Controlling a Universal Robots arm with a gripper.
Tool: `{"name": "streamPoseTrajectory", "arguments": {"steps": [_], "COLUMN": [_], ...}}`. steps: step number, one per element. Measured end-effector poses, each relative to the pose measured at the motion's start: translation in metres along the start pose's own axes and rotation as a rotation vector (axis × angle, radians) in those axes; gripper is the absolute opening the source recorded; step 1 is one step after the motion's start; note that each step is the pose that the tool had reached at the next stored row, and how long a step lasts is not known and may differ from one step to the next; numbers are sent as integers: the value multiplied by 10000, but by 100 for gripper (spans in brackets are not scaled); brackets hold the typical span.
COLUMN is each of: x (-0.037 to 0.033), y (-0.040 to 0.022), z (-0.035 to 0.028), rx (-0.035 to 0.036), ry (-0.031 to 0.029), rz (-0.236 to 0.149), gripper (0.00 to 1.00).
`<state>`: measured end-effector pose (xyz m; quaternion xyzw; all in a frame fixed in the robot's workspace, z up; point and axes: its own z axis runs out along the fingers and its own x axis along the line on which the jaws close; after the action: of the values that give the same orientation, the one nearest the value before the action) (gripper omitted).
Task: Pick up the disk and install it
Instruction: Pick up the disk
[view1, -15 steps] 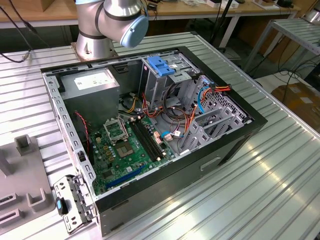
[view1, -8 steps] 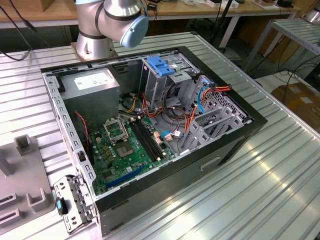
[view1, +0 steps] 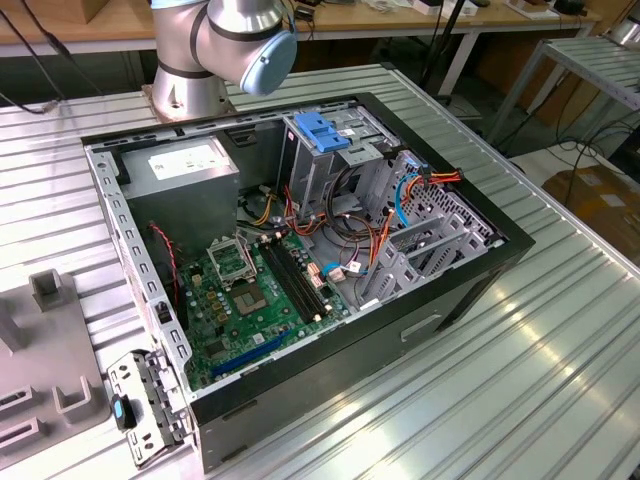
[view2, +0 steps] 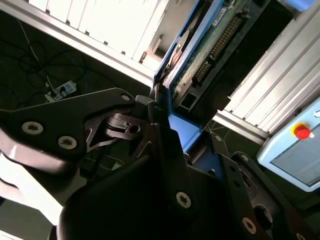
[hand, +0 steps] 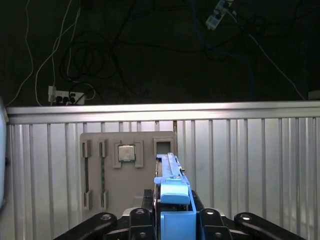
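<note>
The tool (hand: 172, 212) is clamped on the disk (hand: 169, 172) at its blue tab, holding it clear above the desk (hand: 250, 160). Pick-up is done. The disk is not yet installed in the case (view1: 400, 340).

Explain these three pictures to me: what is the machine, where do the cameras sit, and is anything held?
The machine is one robot arm on a ribbed metal table. The exterior view looks down on an open computer case, with a grey tray at that view's left. Both wrist views come from cameras riding on the arm. They show the tool shut on the disk, a flat drive with blue rails. In the first wrist view a chip sits in the tray beyond it.
</note>
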<state>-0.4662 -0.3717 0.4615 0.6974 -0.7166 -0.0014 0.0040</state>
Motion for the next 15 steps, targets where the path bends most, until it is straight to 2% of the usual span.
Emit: {"name": "streamPoseTrajectory", "arguments": {"steps": [8, 15], "x": [1, 1], "y": [1, 2], "z": [-137, -298], "rx": [0, 0], "ry": [0, 0], "rz": [0, 0], "gripper": [37, 37]}}
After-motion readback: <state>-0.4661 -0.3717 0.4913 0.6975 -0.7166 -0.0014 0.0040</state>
